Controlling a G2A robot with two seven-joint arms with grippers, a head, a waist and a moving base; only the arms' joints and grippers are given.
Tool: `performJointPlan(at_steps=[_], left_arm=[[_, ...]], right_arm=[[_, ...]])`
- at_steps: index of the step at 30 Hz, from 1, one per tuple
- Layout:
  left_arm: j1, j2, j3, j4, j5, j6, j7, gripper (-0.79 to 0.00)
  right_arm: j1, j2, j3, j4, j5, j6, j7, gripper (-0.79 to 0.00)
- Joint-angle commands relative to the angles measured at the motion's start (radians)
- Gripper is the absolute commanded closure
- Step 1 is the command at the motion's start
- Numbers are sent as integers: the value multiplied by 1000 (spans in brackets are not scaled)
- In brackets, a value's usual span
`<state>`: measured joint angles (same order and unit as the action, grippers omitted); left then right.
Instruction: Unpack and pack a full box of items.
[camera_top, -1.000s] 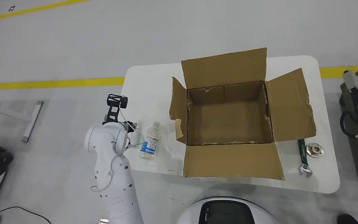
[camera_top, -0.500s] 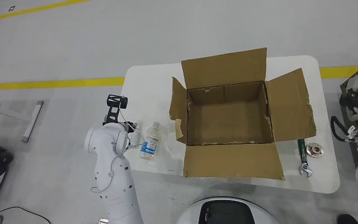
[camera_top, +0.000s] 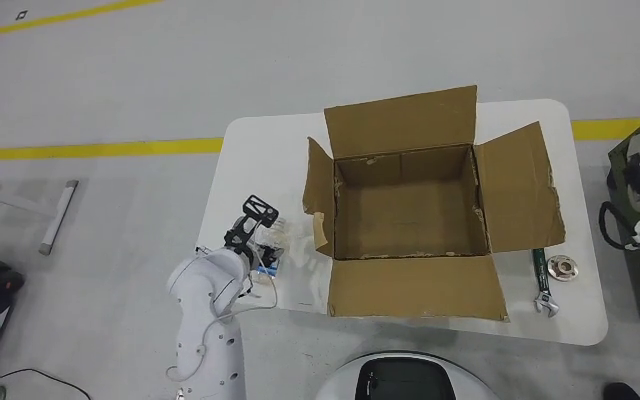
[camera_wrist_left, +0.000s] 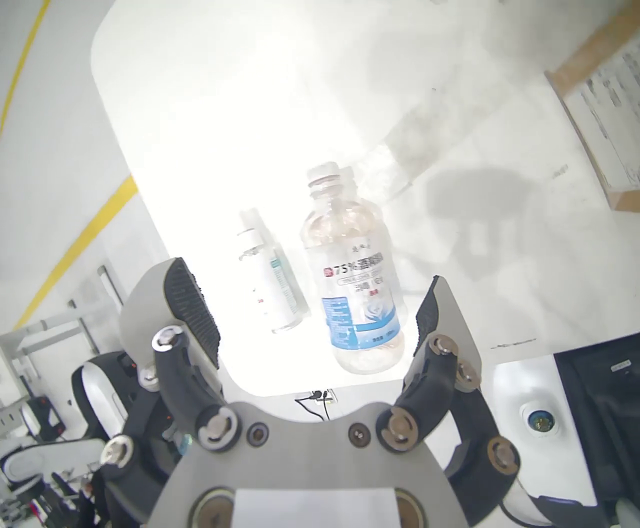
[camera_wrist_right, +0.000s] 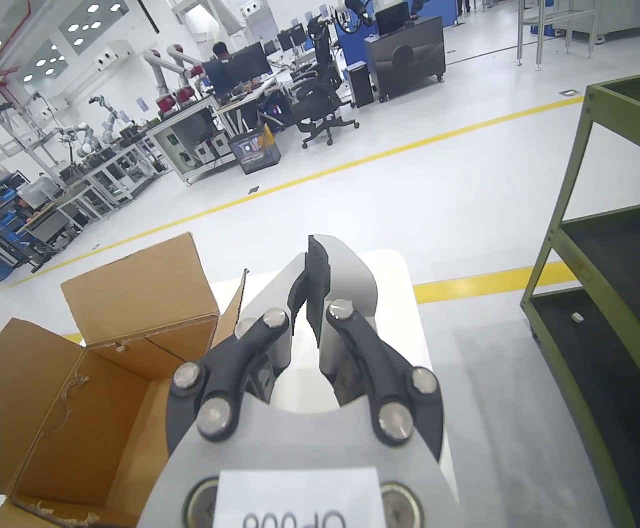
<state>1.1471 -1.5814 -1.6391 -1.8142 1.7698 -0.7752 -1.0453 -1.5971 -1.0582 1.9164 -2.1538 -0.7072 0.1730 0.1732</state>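
A clear bottle (camera_wrist_left: 352, 280) with a blue and white label lies on the white table (camera_top: 260, 150), left of the open cardboard box (camera_top: 405, 205). A slim white bottle (camera_wrist_left: 265, 280) lies right beside it. My left gripper (camera_wrist_left: 310, 290) hovers open above the two bottles, its fingers apart on either side of them and touching neither. In the top view the left gripper (camera_top: 268, 245) covers most of the bottle. The box interior looks empty. My right gripper (camera_wrist_right: 312, 272) is shut on nothing, off the table's right end, pointing past the box (camera_wrist_right: 100, 350).
A wrench (camera_top: 543, 285) and a round metal part (camera_top: 562, 268) lie on the table to the right of the box's front flap. A green shelf cart (camera_wrist_right: 590, 250) stands beside the table's right end. The box's flaps (camera_top: 515, 185) are spread outward.
My left arm has swung right, from beside the table's left edge to above the bottles. At the right edge of the top view, the right arm has shifted slightly.
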Motion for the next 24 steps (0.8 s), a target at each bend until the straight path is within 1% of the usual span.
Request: performJointPlan(at_steps=[1,10,11,12,13,15,17,18,19,20,22,24], left_arm=[[-1,0,0,0,-1,2,-2,-785],[-1,0,0,0,-1,2,-2,-785],[5,0,-10,7,-22,31,19,-785],[6,1,-16,13,-36,48,23,-785],[-3,1,-29,25,-71,87,13,-785],[-23,-1,-43,39,-169,138,-28,-785],[-45,-1,-47,44,-260,161,-113,-785],[-53,-1,-48,45,-291,169,-136,-785],[-65,-1,-48,55,-358,181,-180,-785],[-73,2,-45,67,-393,207,-206,-785],[-92,11,-27,86,-392,247,-247,-785],[-103,25,11,118,-350,268,-268,-785]], right_arm=[[1,-2,1,-1,0,-1,1,0],[1,-10,6,9,18,5,18,0],[2,-10,5,10,16,4,20,0],[2,-11,4,10,14,2,21,0],[4,-11,1,10,11,-1,24,0],[5,-12,-1,12,1,-6,26,0],[6,-14,-2,16,0,-7,27,0],[6,-14,-2,18,1,-8,28,0],[7,-15,0,21,-1,-9,29,0],[8,-16,0,23,-1,-9,30,0],[10,-17,0,24,-2,-11,31,0],[10,-18,-1,26,-2,-10,32,0]])
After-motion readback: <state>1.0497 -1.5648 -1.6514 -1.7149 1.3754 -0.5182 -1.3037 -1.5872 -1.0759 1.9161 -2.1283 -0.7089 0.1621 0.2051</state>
